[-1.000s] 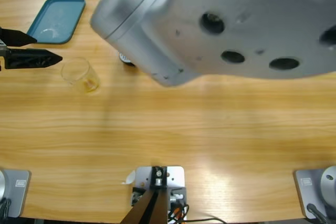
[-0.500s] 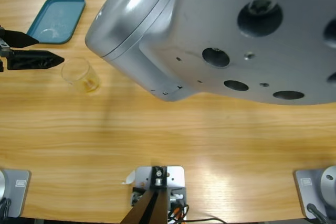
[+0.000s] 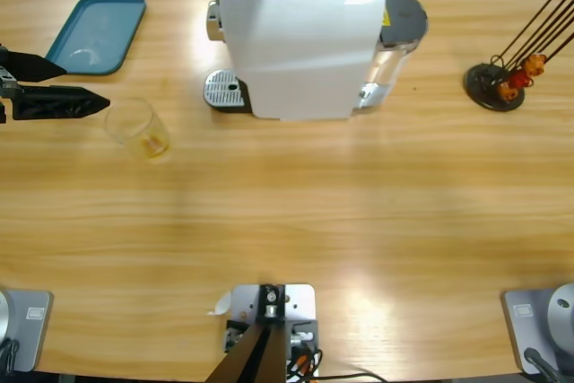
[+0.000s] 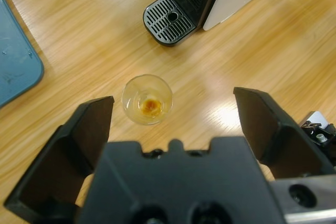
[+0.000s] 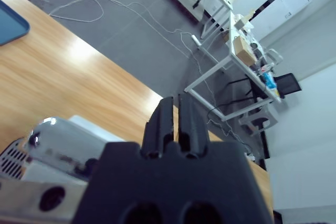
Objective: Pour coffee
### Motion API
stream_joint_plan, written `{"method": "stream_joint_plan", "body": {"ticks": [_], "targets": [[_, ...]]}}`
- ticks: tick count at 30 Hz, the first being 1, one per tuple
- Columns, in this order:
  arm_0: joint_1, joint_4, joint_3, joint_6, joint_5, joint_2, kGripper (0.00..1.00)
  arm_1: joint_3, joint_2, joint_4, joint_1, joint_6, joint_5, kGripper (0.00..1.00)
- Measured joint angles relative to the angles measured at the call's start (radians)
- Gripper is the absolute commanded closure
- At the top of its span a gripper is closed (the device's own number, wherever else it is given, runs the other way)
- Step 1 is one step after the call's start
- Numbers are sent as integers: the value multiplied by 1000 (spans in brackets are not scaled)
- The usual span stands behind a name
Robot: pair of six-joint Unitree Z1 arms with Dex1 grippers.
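Amber coffee [image 4: 150, 105] already sits in the glass tumbler [image 3: 137, 128]; left gripper [image 3: 81, 83] gapes beside it, ungrasped; right gripper [image 5: 177, 121] is closed.

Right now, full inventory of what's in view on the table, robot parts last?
Clear glass tumbler: one, a little amber-brown coffee at its bottom, standing on the table's left part, just ahead of the left gripper.
Teal rectangular tray: one, far left corner.
White capsule coffee machine: one, far edge near the middle, black drip grille on its left side.
Round black stand with thin rods: one, holding a few orange and red capsules, far right.
Long wooden table: one, light brown.
Left gripper: black, jaws open, at the left edge, touching nothing.
Right gripper: black, jaws shut, tilted toward the room.
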Motion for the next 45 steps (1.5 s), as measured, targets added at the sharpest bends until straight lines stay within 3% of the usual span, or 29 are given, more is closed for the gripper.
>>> {"method": "stream_joint_plan", "body": {"ticks": [2, 7, 17, 24, 45], "targets": [[0, 0, 0, 0, 0, 0, 18, 13, -79, 103, -2, 99, 96, 118], [-1, -17, 5, -3, 30, -2, 23, 227, -333, 248, -19, 274, 300, 101], [32, -347, 263, -32, 80, -6, 27, 695, -703, 296, -26, 367, 372, 105], [32, -428, 329, -6, 80, 41, 56, 741, -754, 300, -26, 381, 400, 105], [9, -499, 340, -6, 69, 242, 69, 769, -779, 302, -26, 397, 435, 105]]}}
